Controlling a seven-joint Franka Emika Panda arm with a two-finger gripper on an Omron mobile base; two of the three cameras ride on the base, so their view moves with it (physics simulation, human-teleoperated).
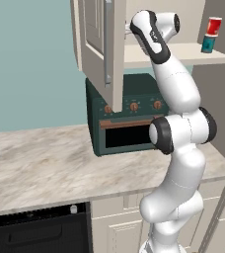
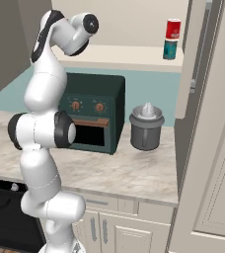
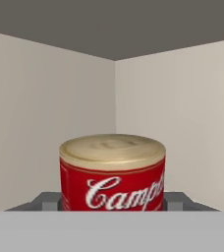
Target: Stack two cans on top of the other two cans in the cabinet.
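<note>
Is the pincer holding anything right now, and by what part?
Yes: a red can sits between the pincer fingers, gripped low on its sides, its top clear. Another red can already stands on the teal can.

The white arm (image 1: pixel 176 128) rises from its base, bends at a dark elbow joint, and reaches up and back, while in the hand view the gripper (image 3: pixel 112 201) shows 2 grey fingers (image 3: pixel 49 201) flanking a red can (image 3: pixel 112 174).

your way into the cabinet (image 1: pixel 97 47) is blocked left by its open door (image 1: pixel 115 54); a red can (image 3: pixel 112 173) sits dead ahead, the shelf (image 2: pixel 129 57) bare up to the far stacked pair (image 2: pixel 171 38).
</note>
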